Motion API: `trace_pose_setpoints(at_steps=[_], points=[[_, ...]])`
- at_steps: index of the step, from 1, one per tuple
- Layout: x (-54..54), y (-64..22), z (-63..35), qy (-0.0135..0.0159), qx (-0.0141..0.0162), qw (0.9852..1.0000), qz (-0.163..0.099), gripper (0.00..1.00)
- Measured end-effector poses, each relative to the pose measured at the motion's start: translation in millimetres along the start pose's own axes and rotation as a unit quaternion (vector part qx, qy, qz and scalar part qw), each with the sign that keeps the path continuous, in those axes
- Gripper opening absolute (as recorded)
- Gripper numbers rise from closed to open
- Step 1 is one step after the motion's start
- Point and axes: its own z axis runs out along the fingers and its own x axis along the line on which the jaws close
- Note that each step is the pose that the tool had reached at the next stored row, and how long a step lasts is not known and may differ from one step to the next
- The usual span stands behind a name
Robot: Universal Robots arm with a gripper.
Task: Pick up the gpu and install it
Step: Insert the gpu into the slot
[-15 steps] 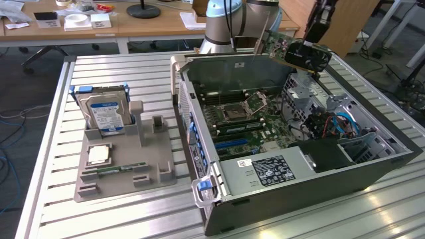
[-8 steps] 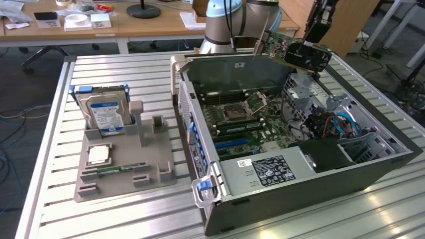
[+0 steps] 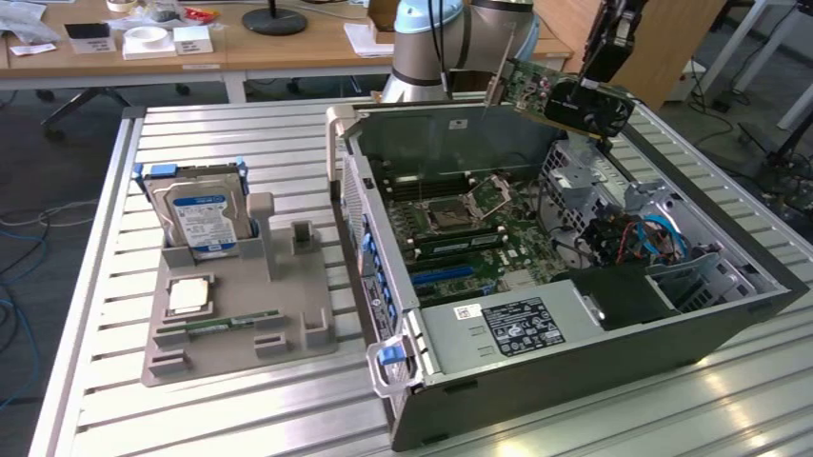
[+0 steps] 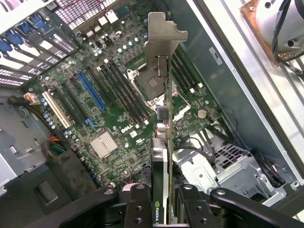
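- The claw (image 4: 164, 197) is clamped on the gpu (image 4: 160, 161), one finger on each face, at the end away from the card's metal bracket (image 4: 164, 42).
- The gpu hangs in the air over the far corner of the open computer case (image 3: 559, 381), on the exterior view's right. It is above the motherboard (image 4: 118, 109) and not seated in any slot.
- Risk: the card looks tilted in the exterior view. Brought down like that, its edge connector could miss the blue slot (image 4: 91, 90) and scrape nearby components.
- Risk: the bracket could catch on the case's frame and twist the card in the grip.
- Loose cables (image 3: 654, 233) lie inside the case on the exterior view's right, and could snag.
- Well apart, on the exterior view's left, a hard drive (image 3: 204, 219) stands upright in a grey fixture (image 3: 299, 319) on the bench (image 3: 190, 419). A memory stick (image 3: 228, 324) lies nearer.
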Motion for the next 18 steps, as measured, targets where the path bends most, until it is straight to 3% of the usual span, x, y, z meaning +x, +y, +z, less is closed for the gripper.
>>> trace_pose_setpoints(at_steps=[8, 18], points=[[-0.1, 0.0, 0.5, 0.0011, -0.0013, 0.9992, -0.041, 0.27], [-0.1, 0.0, 1.4, 0.003, -0.0034, 0.994, -0.11, 0.27]])
